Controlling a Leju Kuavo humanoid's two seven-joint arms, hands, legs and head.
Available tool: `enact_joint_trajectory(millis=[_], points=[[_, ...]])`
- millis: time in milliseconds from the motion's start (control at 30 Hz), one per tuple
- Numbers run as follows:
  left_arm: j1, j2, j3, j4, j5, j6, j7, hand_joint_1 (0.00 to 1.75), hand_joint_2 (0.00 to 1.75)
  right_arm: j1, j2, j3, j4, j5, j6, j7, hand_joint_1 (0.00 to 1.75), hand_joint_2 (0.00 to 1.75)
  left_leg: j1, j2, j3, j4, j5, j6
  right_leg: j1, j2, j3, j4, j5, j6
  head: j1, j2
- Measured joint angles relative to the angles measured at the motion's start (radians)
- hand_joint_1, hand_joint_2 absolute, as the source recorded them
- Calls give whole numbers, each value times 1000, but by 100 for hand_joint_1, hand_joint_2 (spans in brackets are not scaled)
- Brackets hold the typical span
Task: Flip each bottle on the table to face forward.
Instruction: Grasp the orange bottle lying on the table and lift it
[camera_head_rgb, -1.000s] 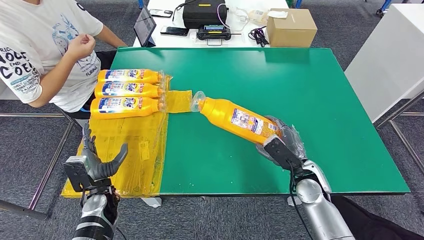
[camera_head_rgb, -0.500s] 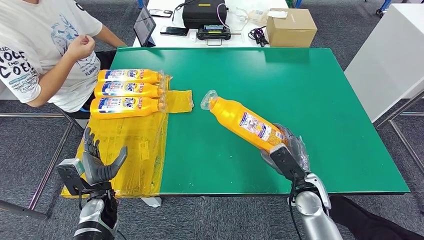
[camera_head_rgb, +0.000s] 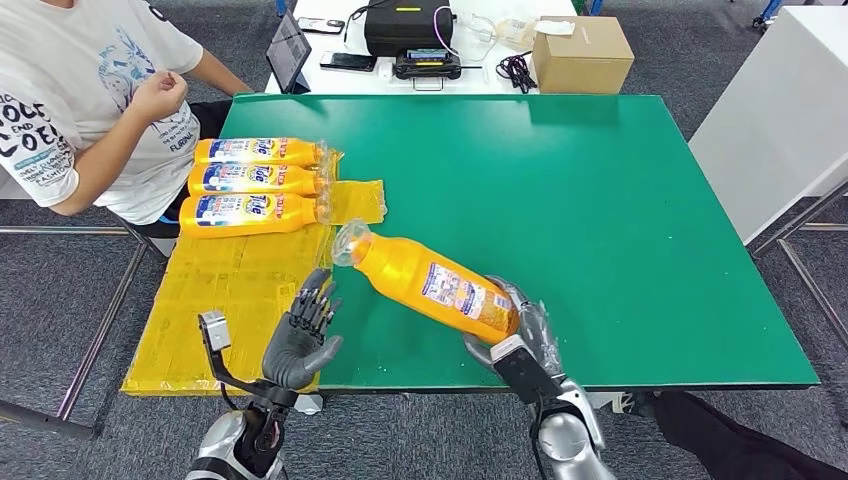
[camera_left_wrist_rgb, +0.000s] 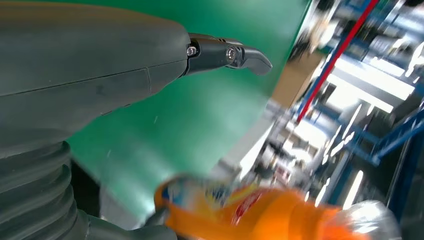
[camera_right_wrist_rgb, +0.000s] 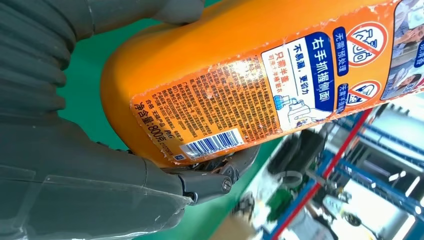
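My right hand grips the base of an orange bottle lifted over the green table, back label up, clear cap pointing left. The right wrist view shows that bottle with its barcode label, wrapped by my right hand. My left hand is raised with fingers spread just left of the bottle's cap, holding nothing. The left wrist view shows my left hand and the blurred bottle beyond it. Three orange bottles lie side by side, front labels up, on yellow plastic sheeting at the table's left.
A person in a white shirt sits at the table's far left corner. Behind the table stand a cardboard box, a black case and a tablet. A white cabinet is at the right.
My right hand has carried the bottle left and nearer the front edge. My left hand has swung right, from beside the sheeting towards the bottle's cap.
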Motion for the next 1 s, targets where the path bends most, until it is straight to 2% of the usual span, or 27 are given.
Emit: enact_joint_trajectory(millis=[133,467,767,1000], points=[[3,13,-52,12,31,-17,11,0,175,5,24,31,30,-11,0,-6,175,175,0,0,0,0,0,0,0,0,0,0,0,0,0,0],[3,37,-109,32,57,-37,12,0,175,6,60,73,81,-38,27,-31,175,175,0,0,0,0,0,0,0,0,0,0,0,0,0,0],[3,45,-134,33,41,-30,-11,0,175,5,100,129,171,-87,64,-48,175,175,0,0,0,0,0,0,0,0,0,0,0,0,0,0],[6,45,-143,11,11,-30,-58,0,175,-1,137,175,258,-194,138,-63,175,175,0,0,0,0,0,0,0,0,0,0,0,0,0,0]])
